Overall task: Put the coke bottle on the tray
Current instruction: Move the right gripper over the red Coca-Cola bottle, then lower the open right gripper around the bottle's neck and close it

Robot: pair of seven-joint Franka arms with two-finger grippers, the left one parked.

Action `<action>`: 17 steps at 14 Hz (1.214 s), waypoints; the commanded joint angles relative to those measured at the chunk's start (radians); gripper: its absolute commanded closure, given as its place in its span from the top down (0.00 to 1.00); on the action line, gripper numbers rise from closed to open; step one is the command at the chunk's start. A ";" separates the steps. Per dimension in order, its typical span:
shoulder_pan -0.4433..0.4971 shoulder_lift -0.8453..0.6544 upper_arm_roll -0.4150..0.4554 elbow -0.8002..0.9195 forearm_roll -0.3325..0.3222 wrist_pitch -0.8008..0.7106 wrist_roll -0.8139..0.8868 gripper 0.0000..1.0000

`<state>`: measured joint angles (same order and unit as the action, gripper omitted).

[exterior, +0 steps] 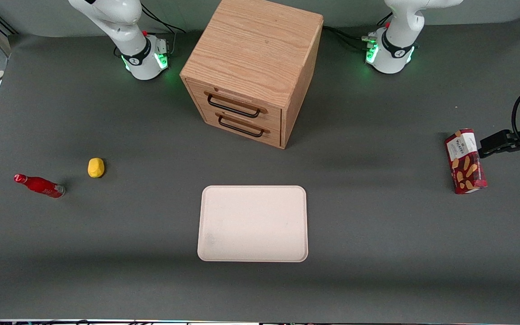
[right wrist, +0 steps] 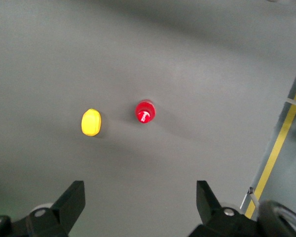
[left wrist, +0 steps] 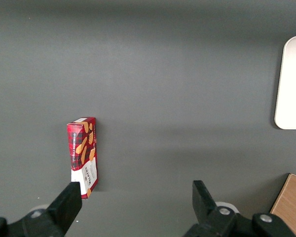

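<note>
Coke bottle (exterior: 39, 185): stands upright on the grey table (exterior: 377, 253) toward the working arm's end; seen cap-on from the wrist camera (right wrist: 145, 111), well below the pincer and ahead of its fingertips; nothing touches it
Yellow lump (exterior: 96, 167): just beside the bottle, a little farther from the front camera; likewise below and ahead of the pincer
Gripper (right wrist: 140, 202): high above the table, over the bottle and lump; fingers (right wrist: 74, 197) spread wide, gripping nothing
Tray (exterior: 253, 223): flat and bare mid-table, nearer the front camera than the wooden drawer cabinet (exterior: 253, 67); well apart from the pincer
Red snack box (exterior: 465, 161): at the parked arm's end
</note>
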<state>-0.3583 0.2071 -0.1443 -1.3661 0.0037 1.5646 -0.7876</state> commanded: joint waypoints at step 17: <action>0.116 -0.103 -0.129 -0.571 0.090 0.541 -0.041 0.99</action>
<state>-0.2597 0.1094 -0.2560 -1.8832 0.0537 2.0398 -0.7920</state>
